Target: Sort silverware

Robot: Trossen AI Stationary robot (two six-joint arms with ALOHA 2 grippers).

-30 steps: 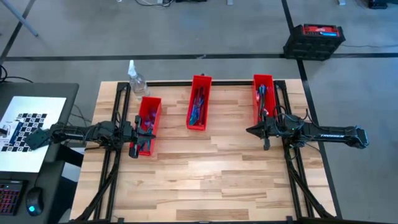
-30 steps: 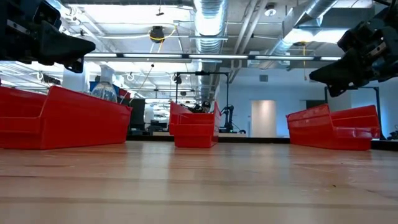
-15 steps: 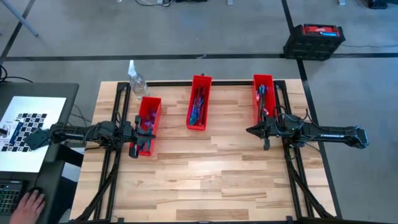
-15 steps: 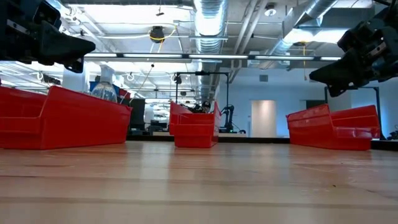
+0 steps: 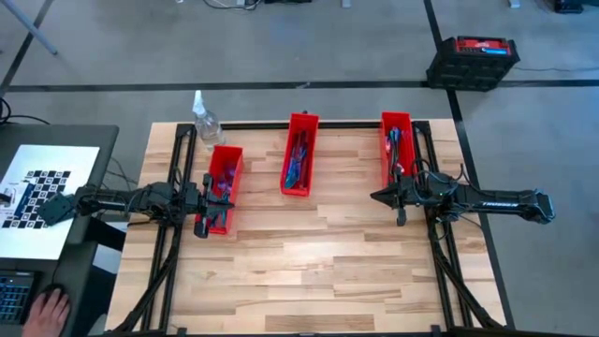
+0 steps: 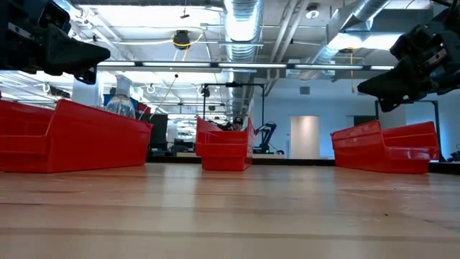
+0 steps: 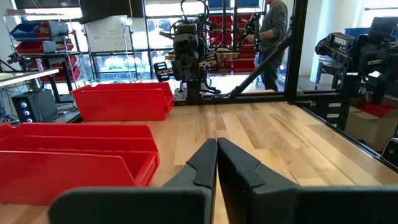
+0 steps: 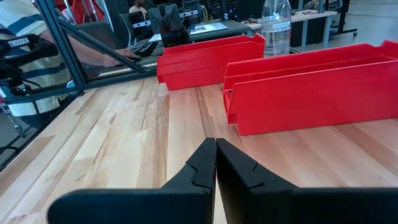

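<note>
Pale wooden table (image 5: 309,271) from above: iridescent silverware (image 5: 298,159) lies in three red plastic bins (image 5: 299,154) along the far edge, left gripper (image 5: 202,208) beside the left bin, right gripper (image 5: 379,197) near the right one. Wrist views show both pairs of fingers pressed together, empty.

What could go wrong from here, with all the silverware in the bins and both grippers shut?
1. The left gripper hangs right by the left bin; a low move could clip its wall and shove it.
2. The silverware lies bunched in the narrow middle bin; a pick may snag several pieces.
3. A plastic bottle stands at the table's back edge and could be toppled.
4. The right gripper waits shut.
</note>
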